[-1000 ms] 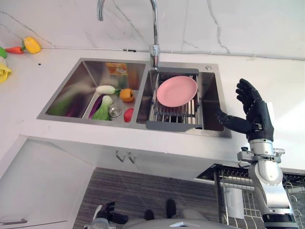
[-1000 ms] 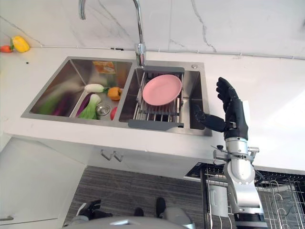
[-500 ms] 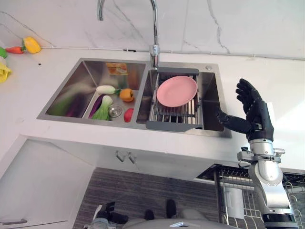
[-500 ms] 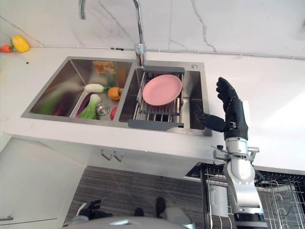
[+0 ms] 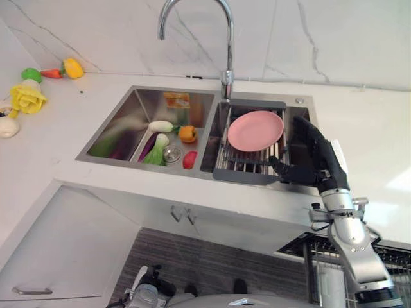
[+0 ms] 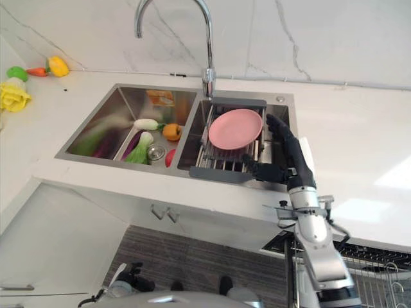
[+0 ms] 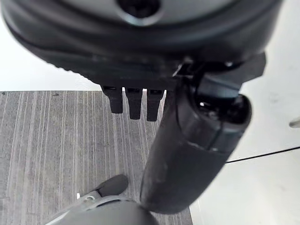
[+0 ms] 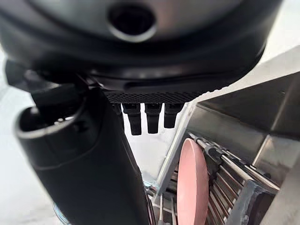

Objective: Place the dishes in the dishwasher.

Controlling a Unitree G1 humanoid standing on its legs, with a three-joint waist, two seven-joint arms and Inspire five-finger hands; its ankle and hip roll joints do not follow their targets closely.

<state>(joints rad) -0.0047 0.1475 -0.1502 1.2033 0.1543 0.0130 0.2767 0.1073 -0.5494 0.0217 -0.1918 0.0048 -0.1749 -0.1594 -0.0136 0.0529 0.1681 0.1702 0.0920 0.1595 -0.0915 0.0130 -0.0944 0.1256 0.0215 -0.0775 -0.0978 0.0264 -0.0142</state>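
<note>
Pink plate (image 5: 255, 130) lying tilted on the drying rack (image 5: 247, 162) that spans the right basin of the sink (image 5: 144, 96), beneath the tap (image 5: 226, 38). My right robot hand (image 5: 313, 156) hovers at the rack's right side, just beside the plate's rim but not touching it; its fingers are straight and spread, the thumb held out toward the rack, and it holds nothing. In the right wrist view the plate (image 8: 192, 187) appears edge-on past the straight fingers (image 8: 144, 117), with a clear gap between them.

My left robot hand (image 7: 187, 140) shows in its own wrist view hanging over the wooden floor (image 7: 51, 150), fingers straight, idle and empty.

I judge the plate to be stiff, light and smooth, probably plastic or glazed ware, so slippery at the face and liable to slide on the rack bars if pushed. The raised rim on the right is the sensible place to take hold: thumb on the upper face, fingers under the edge, where the tilt leaves room beneath. A pinch too near the edge could let it swing or drop.

The left basin holds toy vegetables (image 5: 160, 138), which are not dishes. The wire dishwasher basket (image 5: 385, 256) stands open low on the right, below the counter (image 5: 379, 128).
</note>
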